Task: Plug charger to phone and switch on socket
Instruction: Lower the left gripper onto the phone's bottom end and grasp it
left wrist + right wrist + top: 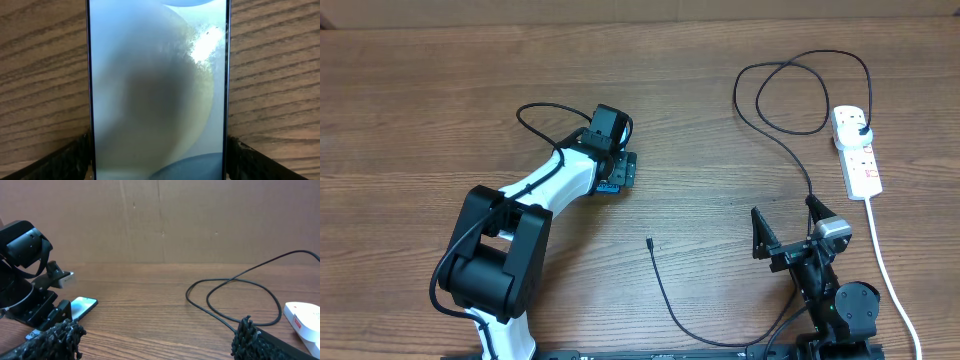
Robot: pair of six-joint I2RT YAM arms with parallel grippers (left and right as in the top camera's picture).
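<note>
Left gripper (620, 172) clamps the long edges of the slim blue-screened phone (157, 90), flat on the wooden table (420, 100); right gripper (788, 228) spread, empty. I judge phone-steadying — next, I fetch the thin black charger's tip (650, 241) nearby.

Bare table (720, 130) around charger tip (650, 241); left claw (620, 172) astride phone (157, 75).

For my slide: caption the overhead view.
Left gripper clasps phone; charger tip lies loose nearby; right gripper open, empty.
</note>
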